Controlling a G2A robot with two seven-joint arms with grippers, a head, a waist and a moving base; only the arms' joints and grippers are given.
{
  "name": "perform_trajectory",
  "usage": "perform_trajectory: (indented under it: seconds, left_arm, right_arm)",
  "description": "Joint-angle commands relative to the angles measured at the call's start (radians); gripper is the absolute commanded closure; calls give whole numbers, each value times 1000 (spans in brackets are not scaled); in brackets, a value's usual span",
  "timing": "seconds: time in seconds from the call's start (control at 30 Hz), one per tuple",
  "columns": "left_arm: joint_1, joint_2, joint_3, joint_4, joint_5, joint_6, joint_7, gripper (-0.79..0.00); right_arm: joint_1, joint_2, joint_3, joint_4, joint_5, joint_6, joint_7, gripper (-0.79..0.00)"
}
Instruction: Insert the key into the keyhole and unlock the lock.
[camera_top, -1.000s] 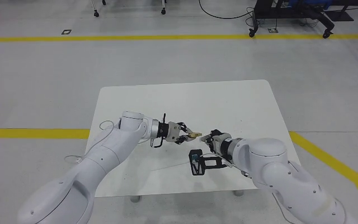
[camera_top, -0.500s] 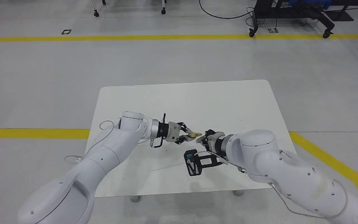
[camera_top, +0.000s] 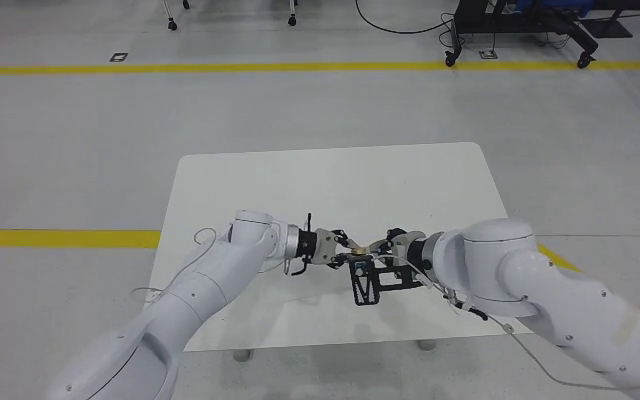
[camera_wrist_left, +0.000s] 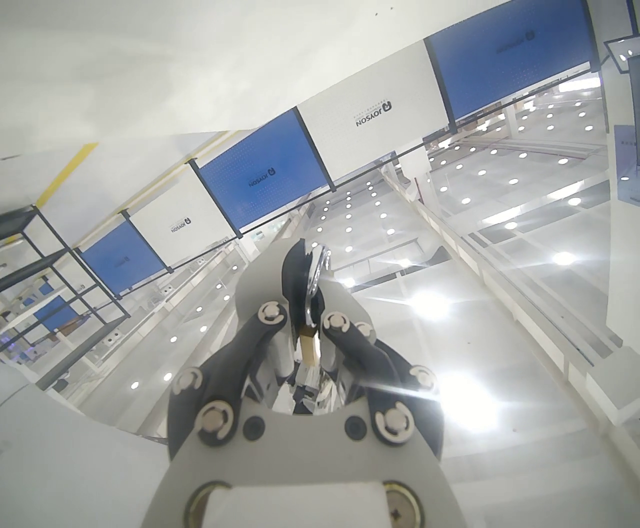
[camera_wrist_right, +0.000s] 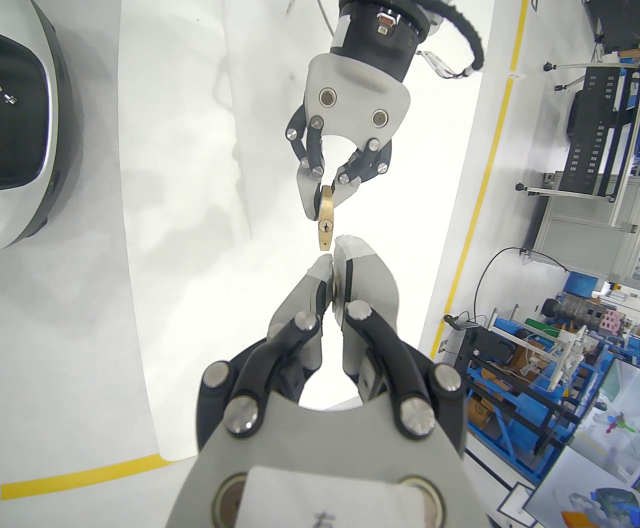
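A small brass lock (camera_wrist_right: 326, 220) is held above the white table (camera_top: 300, 190), with my left gripper (camera_wrist_right: 327, 197) shut on its upper end. Its keyhole (camera_wrist_right: 326, 227) faces my right gripper (camera_wrist_right: 332, 255) and nothing is in it. My right gripper is shut on the silver key (camera_wrist_right: 334, 290), which is mostly hidden between the fingers. Its fingertips sit just off the lock's lower end. In the top view the lock (camera_top: 353, 243) lies between the left gripper (camera_top: 343, 245) and the right gripper (camera_top: 380, 248). The left wrist view shows the lock's shackle (camera_wrist_left: 317, 270) between the left gripper's (camera_wrist_left: 305, 272) fingers.
Both arms meet over the table's near half. The black camera mount (camera_top: 365, 285) on the right wrist hangs well above the tabletop. A yellow floor line (camera_top: 80, 238) runs on either side of the table.
The left arm has shifted a little to the right with the lock. The right arm has swung and turned its wrist, bringing its gripper up close against the lock.
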Motion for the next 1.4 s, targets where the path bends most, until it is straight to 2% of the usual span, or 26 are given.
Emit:
perform_trajectory:
  seconds: [0.0,0.07,0.47,0.77,1.03,1.37]
  left_arm:
    - [5,-16,-2,17,-32,7,-32,0]
    - [7,-27,-5,36,-57,10,-69,0]
    - [7,-27,-5,36,-57,10,-69,0]
    - [48,-25,-40,-51,-39,6,30,0]
    - [68,-14,-80,-95,10,-48,63,0]
    - [99,-3,-120,-152,51,-38,101,0]
  right_arm:
    - [0,-1,-1,0,-1,0,0,0]
    - [0,-1,-1,0,-1,0,0,0]
    - [-11,1,0,4,-32,11,9,0]
    - [-19,26,-28,-47,-94,67,67,0]
    - [5,58,-69,-74,-87,68,68,0]
    - [45,73,-115,-81,-70,85,85,0]
